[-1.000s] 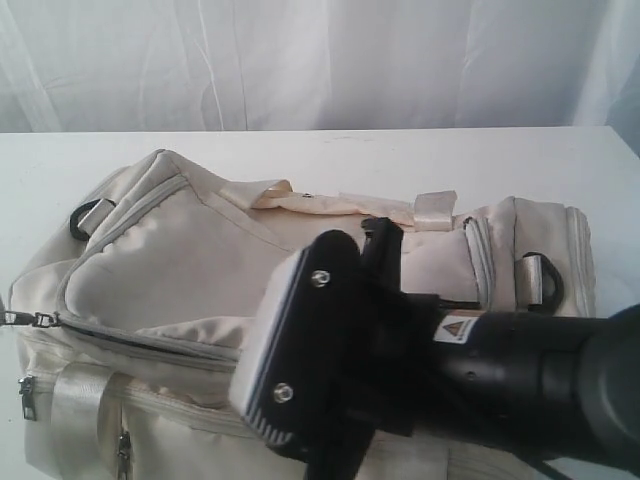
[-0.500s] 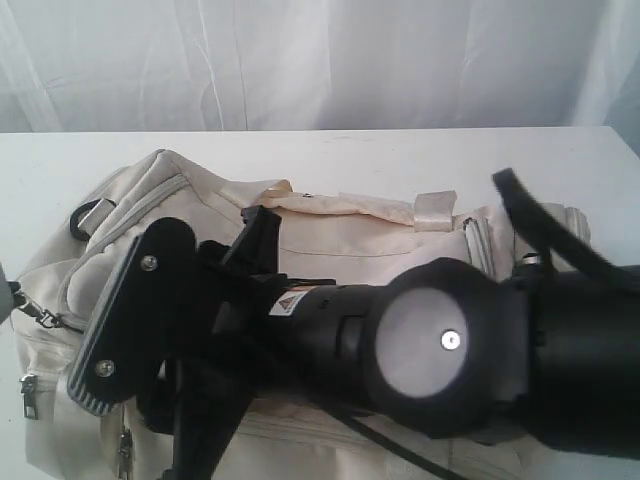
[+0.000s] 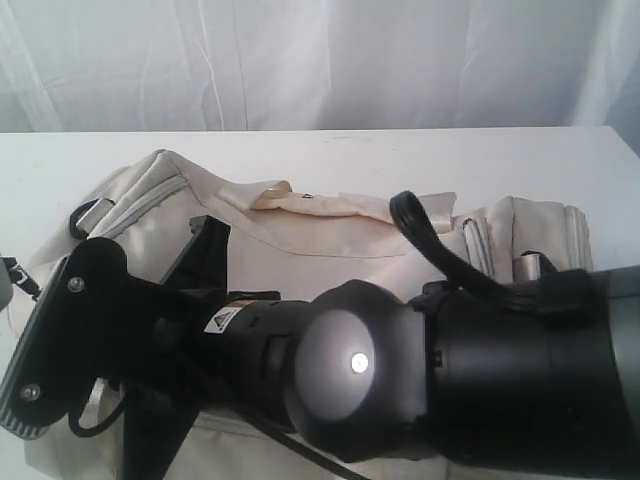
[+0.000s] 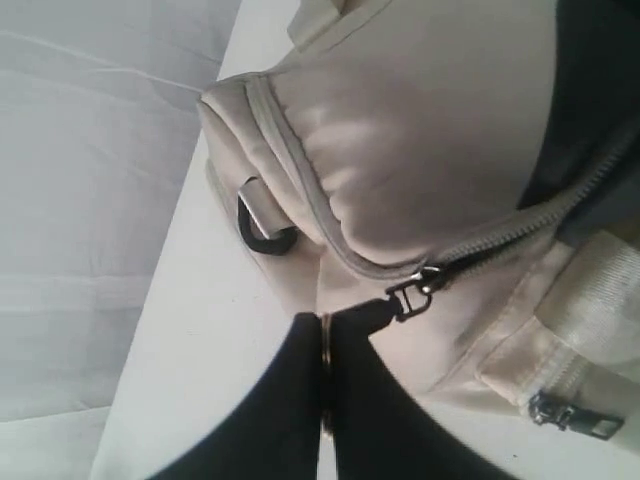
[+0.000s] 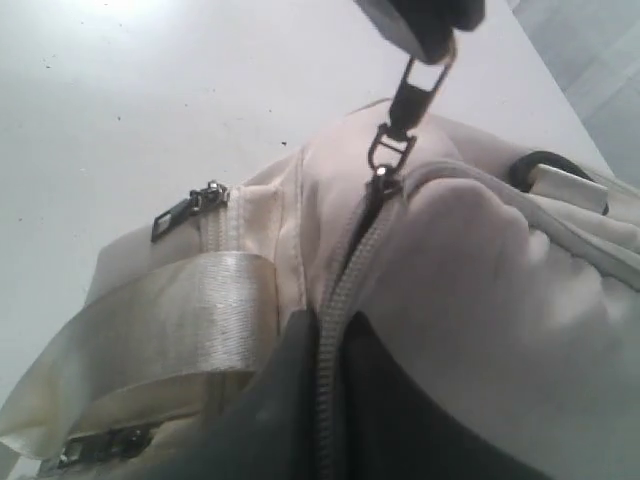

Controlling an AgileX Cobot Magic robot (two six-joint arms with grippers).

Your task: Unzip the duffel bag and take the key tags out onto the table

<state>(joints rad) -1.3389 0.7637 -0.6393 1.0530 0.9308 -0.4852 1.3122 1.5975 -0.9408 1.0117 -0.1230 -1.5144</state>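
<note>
The cream duffel bag lies on the white table, its main zipper closed. My left gripper is shut on the metal ring of the zipper pull at the bag's left end, and the pull strap is taut. That same pull hangs from the left gripper's fingers in the right wrist view. Just behind the slider, my right gripper is shut on the grey zipper tape. The right arm covers the bag's front. The key tags are hidden.
A black strap ring sits at the bag's end near the table edge. A side-pocket zipper pull and a satin webbing handle lie beside the right fingers. A white curtain hangs behind the table.
My right arm swept left across the bag and its jaws closed on the zipper tape. The zipper pull at the left end rose slightly in the left gripper.
</note>
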